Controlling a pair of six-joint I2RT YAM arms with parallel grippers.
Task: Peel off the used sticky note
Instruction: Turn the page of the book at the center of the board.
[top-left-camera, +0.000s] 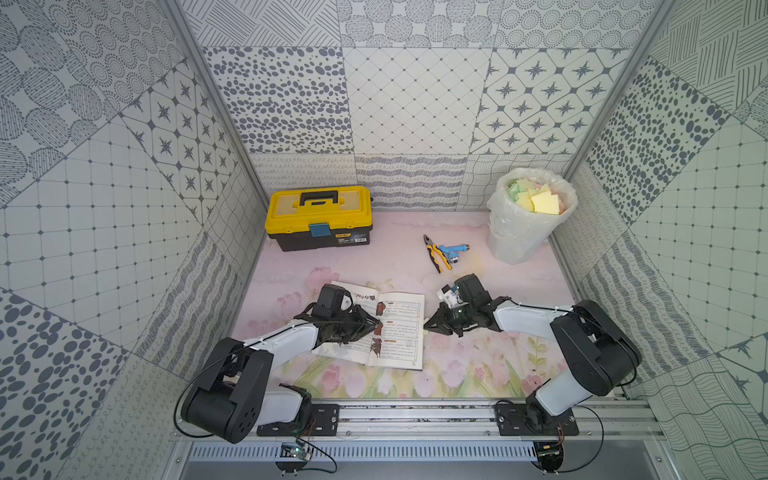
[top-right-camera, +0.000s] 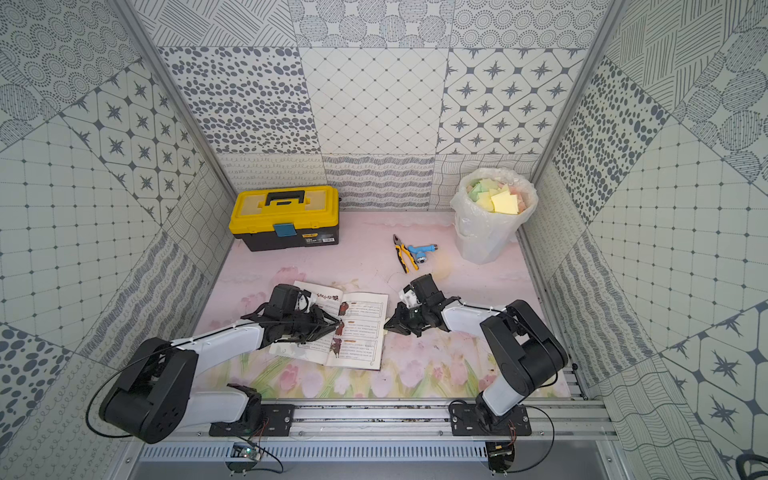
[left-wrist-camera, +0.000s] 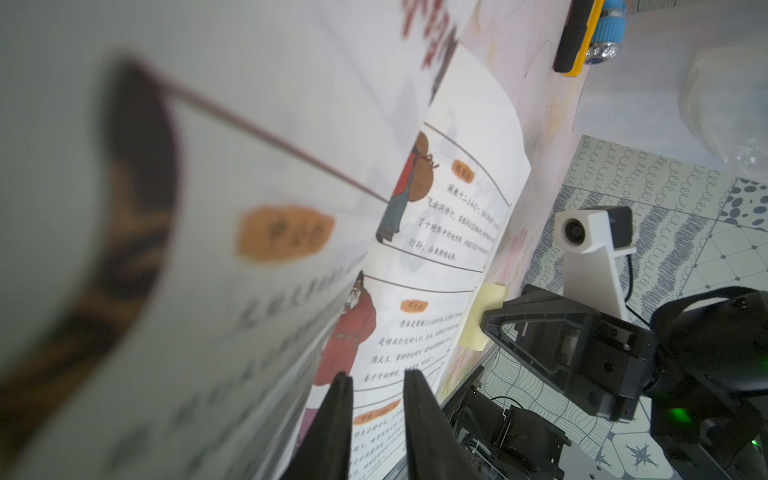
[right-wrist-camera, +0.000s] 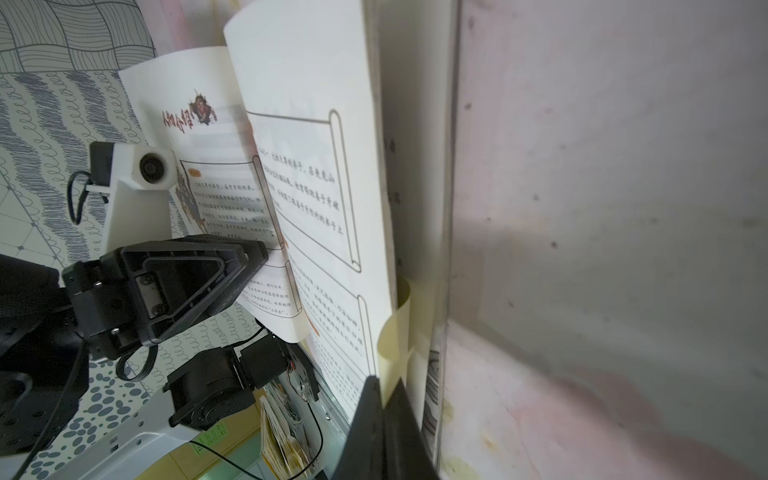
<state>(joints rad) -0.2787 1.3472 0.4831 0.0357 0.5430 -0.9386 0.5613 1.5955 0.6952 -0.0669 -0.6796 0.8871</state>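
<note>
Pinching the yellow sticky note (right-wrist-camera: 394, 332) is the right pincer (right-wrist-camera: 386, 384).

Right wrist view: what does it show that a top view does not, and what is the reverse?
Only the right wrist view: the yellow sticky note curling off the page edge, pinched in the shut right gripper. Only a top view: the toolbox, pliers and bin. Both: the open book and the left gripper on it.
</note>
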